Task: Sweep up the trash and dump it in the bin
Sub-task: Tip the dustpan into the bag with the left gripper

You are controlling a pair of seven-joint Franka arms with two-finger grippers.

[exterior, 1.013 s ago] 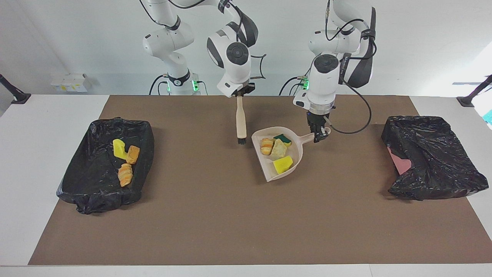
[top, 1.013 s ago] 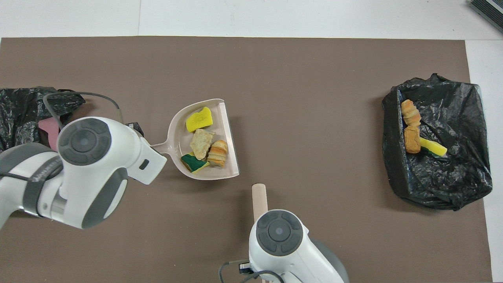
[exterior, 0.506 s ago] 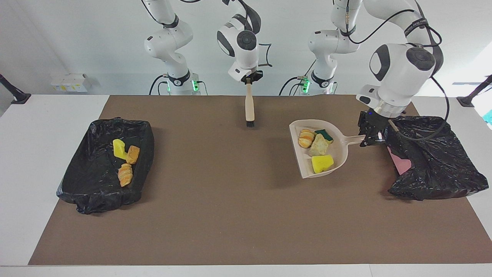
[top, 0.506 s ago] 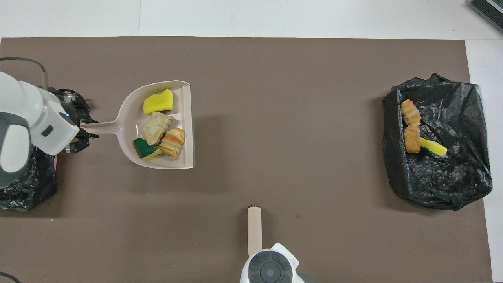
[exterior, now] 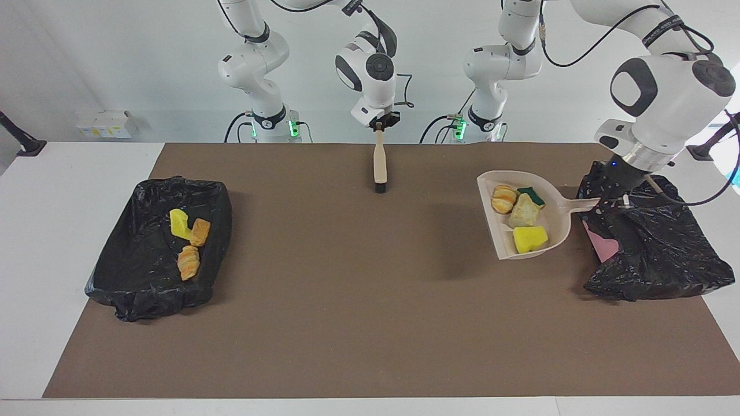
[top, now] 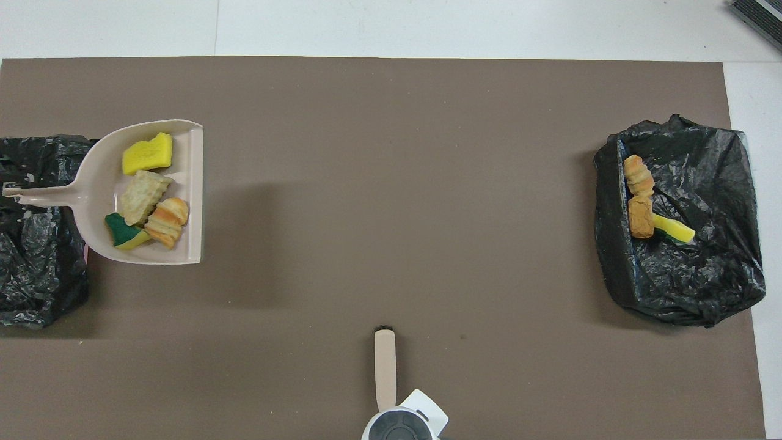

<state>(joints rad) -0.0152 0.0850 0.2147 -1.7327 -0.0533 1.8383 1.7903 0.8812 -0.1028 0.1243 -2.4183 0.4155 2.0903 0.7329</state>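
Trash rides in the dustpan, raised at the bin's nine-o'clock edge; only the facing view shows the left claw gripping its handle. Right claw clamps the brush over open desk.

Bright even light from above, soft shadow on the brown mat, sharp focus, no glare

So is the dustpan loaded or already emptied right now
Loaded. The dustpan, held level by the left gripper beside the black bin, carries four scraps, none spilled.
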